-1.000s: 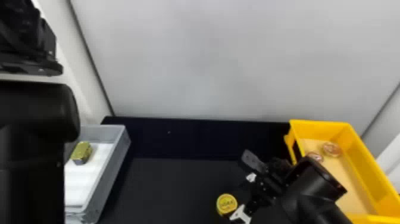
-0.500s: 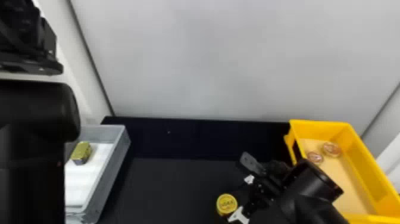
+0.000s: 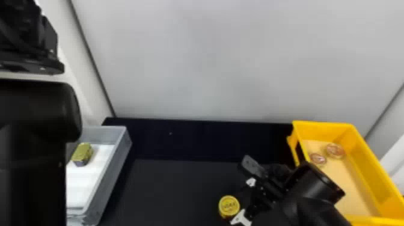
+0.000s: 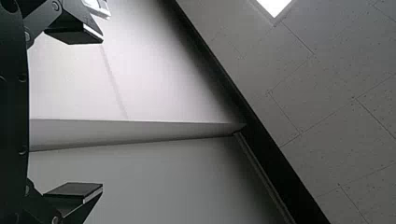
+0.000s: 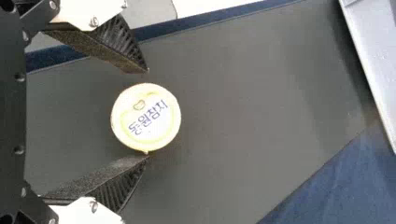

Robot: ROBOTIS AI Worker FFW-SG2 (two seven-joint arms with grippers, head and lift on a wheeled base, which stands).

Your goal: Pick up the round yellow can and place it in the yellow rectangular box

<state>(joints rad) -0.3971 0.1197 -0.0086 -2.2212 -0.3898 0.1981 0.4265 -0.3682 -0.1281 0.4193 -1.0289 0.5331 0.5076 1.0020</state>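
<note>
The round yellow can stands on the dark table, low and right of the middle in the head view. Beside it is my right gripper. From the right wrist, the can's pale lid lies between the open fingertips of my right gripper; one tip is almost at its rim, while a gap separates the other. The yellow rectangular box is at the right, partly behind the right arm. My left arm is parked raised at the left edge, its gripper open against wall and ceiling.
Two small round clear-and-reddish items lie in the yellow box. At the left, a grey bin with a white bottom holds a yellow-green block. A grey-white wall rises behind the table.
My right gripper has lowered slightly. The can and the left arm stay where they were.
</note>
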